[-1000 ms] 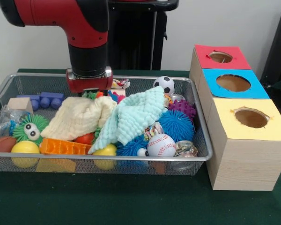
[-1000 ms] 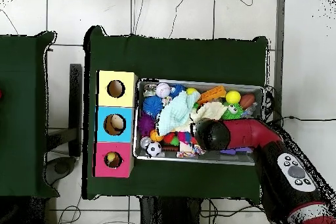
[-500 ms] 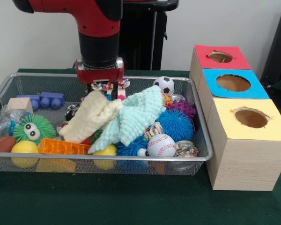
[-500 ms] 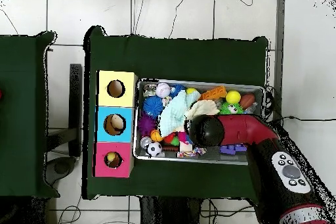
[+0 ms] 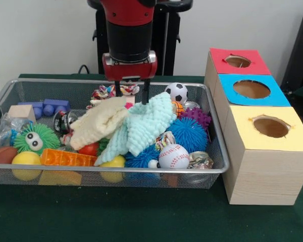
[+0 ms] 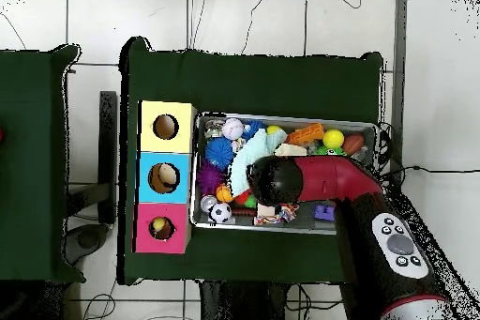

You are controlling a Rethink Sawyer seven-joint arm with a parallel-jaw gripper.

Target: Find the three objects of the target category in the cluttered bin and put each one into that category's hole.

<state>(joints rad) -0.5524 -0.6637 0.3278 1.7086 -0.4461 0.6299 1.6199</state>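
The wire-mesh bin (image 5: 216,132) is full of toys and two cloths; it also shows in the overhead view (image 6: 194,177). My gripper (image 5: 132,97) hangs over the bin's far middle, open, with its fingertips (image 5: 146,96) down at the top of a cream cloth (image 5: 98,123) and a mint cloth (image 5: 146,123). The cream cloth's top edge is at the left fingertip. The red-faced hole (image 5: 237,61) is at the far end of the box row, also in the overhead view (image 6: 162,228). In the overhead view my arm (image 6: 281,180) hides the gripper.
Blue-faced hole (image 5: 251,89) and yellow-faced hole (image 5: 270,126) stand next to the red one. In the bin: soccer ball (image 5: 178,92), baseball (image 5: 173,156), blue spiky ball (image 5: 191,133), green furry toy (image 5: 34,138), orange block (image 5: 65,158), yellow balls, a rope toy.
My gripper has moved right along the bin's far side and risen. The cream cloth has been drawn right and bunched up, uncovering toys on its left.
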